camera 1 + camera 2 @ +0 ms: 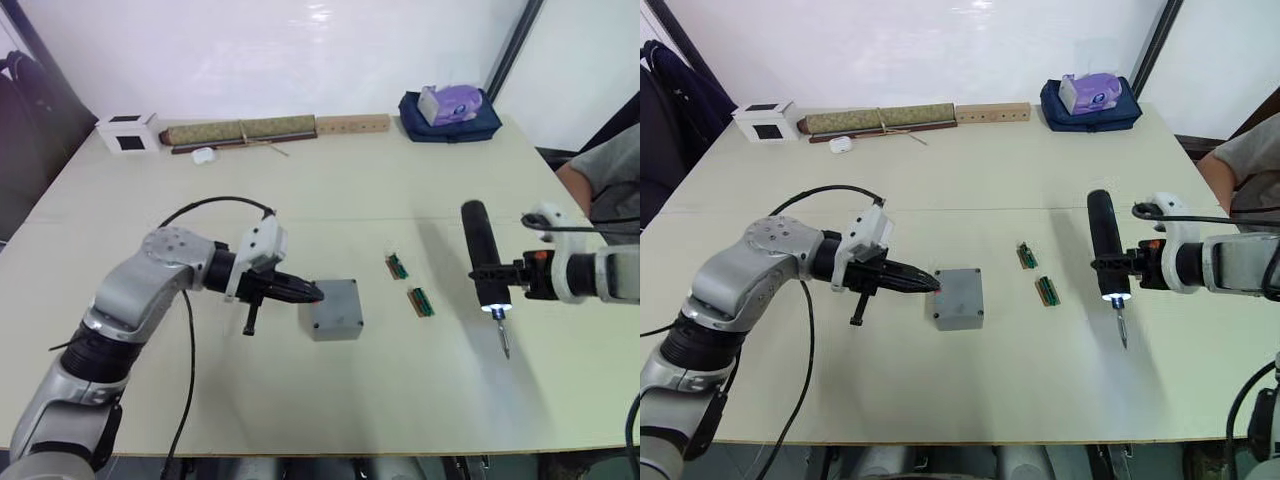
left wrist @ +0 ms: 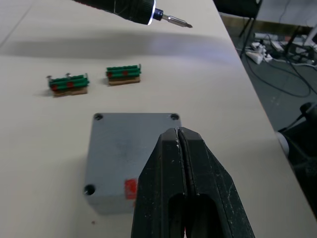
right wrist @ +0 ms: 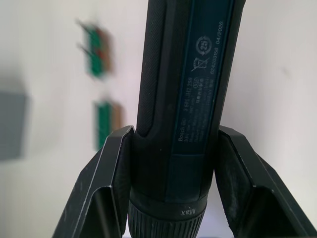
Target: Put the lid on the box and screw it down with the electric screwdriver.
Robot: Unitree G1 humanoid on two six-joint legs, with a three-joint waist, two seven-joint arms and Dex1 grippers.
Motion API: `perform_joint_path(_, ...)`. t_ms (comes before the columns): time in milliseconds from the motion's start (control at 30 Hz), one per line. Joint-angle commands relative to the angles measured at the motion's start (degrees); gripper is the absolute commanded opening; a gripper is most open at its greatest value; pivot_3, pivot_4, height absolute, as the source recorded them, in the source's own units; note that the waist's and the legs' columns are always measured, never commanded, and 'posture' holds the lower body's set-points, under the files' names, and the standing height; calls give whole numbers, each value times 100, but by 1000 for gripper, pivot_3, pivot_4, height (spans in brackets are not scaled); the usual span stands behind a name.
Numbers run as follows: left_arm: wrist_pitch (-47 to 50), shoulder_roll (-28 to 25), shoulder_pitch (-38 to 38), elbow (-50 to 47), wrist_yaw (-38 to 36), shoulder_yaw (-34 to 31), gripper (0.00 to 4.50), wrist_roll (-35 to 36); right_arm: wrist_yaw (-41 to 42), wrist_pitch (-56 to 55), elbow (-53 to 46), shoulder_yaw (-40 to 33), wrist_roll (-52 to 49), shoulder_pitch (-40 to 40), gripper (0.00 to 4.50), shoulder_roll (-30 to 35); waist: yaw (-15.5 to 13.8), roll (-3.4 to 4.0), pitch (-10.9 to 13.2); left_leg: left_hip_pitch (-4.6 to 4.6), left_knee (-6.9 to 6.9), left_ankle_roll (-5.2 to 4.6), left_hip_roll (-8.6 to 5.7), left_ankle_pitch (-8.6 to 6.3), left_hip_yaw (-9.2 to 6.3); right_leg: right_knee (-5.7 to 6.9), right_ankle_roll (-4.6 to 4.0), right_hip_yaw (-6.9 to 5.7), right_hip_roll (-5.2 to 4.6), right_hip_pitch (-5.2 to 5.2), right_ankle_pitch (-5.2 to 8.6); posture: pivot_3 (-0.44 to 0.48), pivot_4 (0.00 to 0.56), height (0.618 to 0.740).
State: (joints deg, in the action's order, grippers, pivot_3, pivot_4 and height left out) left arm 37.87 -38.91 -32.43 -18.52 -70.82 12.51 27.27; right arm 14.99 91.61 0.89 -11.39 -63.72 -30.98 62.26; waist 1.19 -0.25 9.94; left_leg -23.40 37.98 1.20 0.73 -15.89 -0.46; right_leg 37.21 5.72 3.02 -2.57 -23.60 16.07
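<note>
The two black fingers of the left gripper (image 2: 181, 144) are pressed together with nothing between them, their tips at the near-left edge of the small square grey plastic box (image 1: 335, 309); the flat grey plastic lid (image 2: 131, 144) is seen seated on the box, screw holes at its corners, a red mark on the lid's top; box and lid lie near the middle of the pale tabletop (image 1: 330, 190); the right gripper (image 1: 497, 271) is clamped on the long black cylindrical electric screwdriver (image 1: 483, 260), held upright above the tabletop's right part, white light lit, thin metal bit pointing down; two small green strips (image 1: 410, 285) lie between box and screwdriver.
</note>
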Motion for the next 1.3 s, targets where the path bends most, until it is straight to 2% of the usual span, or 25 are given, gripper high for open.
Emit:
perform_joint_path(33, 220, 71, 157, -501, 342, -87, 0, 201, 821, -448, 331, 700, 717, -165, 1794, 352, -6, -8, 5, 0, 0, 0, 2, 0, 1, 0, 0, -1, 2, 0, 0, 0, 150, 740)
perform_joint_path(233, 381, 95, 246, -699, 642, -142, 0, 271, 1845, -1231, 857, 1646, 1758, -255, 1794, 520, -24, -6, 7, -3, 2, 0, -1, 0, 6, 0, 1, 0, 0, -4, 0, 0, 150, 740)
perform_joint_path(400, 407, 73, 275, -725, 759, -143, 0, 352, 2354, -1627, 1045, 2044, 2411, -281, 1794, 511, -21, -16, 7, 2, 8, 0, -1, 0, 5, 0, 3, -1, 1, 5, -2, 0, 150, 740)
perform_joint_path(433, 400, 61, 268, -708, 757, -141, 0, 358, 2419, -1658, 1036, 2079, 2497, -292, 2804, 493, -21, -17, 7, 3, 11, 0, -1, 0, 5, -1, 6, -1, 0, 7, -3, 0, 150, 740)
perform_joint_path(467, 392, 49, 245, -669, 741, -141, 0, 364, 2462, -1653, 1033, 2085, 2561, -304, 2958, 465, -25, -16, 7, 2, 15, 0, -1, 0, 6, -2, 8, -1, -1, 8, -5, 0, 150, 740)
perform_joint_path(533, 372, 33, 200, -586, 717, -136, 0, 369, 2524, -1666, 1025, 2088, 2712, -315, 3810, 425, -31, -17, 7, 3, 17, 0, -2, 0, 6, -1, 10, 0, -3, 9, -6, 0, 150, 740)
perform_joint_path(600, 345, 23, 180, -534, 699, -129, 0, 367, 2572, -1695, 1003, 2082, 2851, -309, 4466, 401, -46, -17, 7, 3, 19, 0, -3, 0, 5, -2, 10, -1, -3, 12, -5, 0, 150, 740)
perform_joint_path(767, 175, -6, 2, -285, 626, -150, 0, 272, 2625, -1633, 1028, 1611, 2922, -466, 4466, 291, -44, -17, 8, 2, 20, 1, -5, 0, 5, -2, 11, 0, -5, 12, -6, 0, 150, 740)
perform_joint_path(867, 314, 32, -355, 82, 706, -482, 0, 471, 2631, -2030, 732, 1350, 3121, -781, 4466, 432, -43, -9, 12, -1, 20, 1, -7, 0, 6, 2, 11, 0, -4, 5, -7, 0, 150, 740)
perform_joint_path(1033, -79, -153, -472, 639, 742, -463, 0, 3, 2849, -2785, 708, 755, 3123, -1245, 4466, 199, -7, -8, 12, 3, 11, 1, -5, 0, 8, 3, 11, 0, 0, 2, -7, 0, 150, 740)
perform_joint_path(1100, -290, -93, -476, 784, 858, -417, 0, -194, 3045, -2936, 400, 494, 2907, -1150, 4466, 21, -28, -10, 12, 2, 8, 1, -3, 0, 3, 2, 11, -3, 4, 2, -6, 0, 150, 740)
perform_joint_path(1167, -358, -189, -327, 791, 722, -279, 0, -314, 3305, -3114, -679, 292, 2561, -538, 4466, -200, -38, -12, 11, 0, 8, 1, -2, 0, 3, 3, 11, -3, 2, 2, -6, 0, 150, 740)
perform_joint_path(1233, -406, -272, -245, 803, 614, -193, 0, -402, 3393, -3217, -1295, 236, 2477, -143, 4466, -303, -46, -12, 11, 0, 8, 1, -1, 0, -3, 2, 11, -5, 2, 6, -6, 0, 150, 740)
perform_joint_path(1300, -588, -360, -49, 896, 620, -87, 0, -635, 3527, -3709, -2367, 614, 2695, 579, 4466, -305, -63, -10, 11, -5, 9, 1, 0, 0, -5, 3, 11, -4, -6, 2, -6, 0, 150, 740)
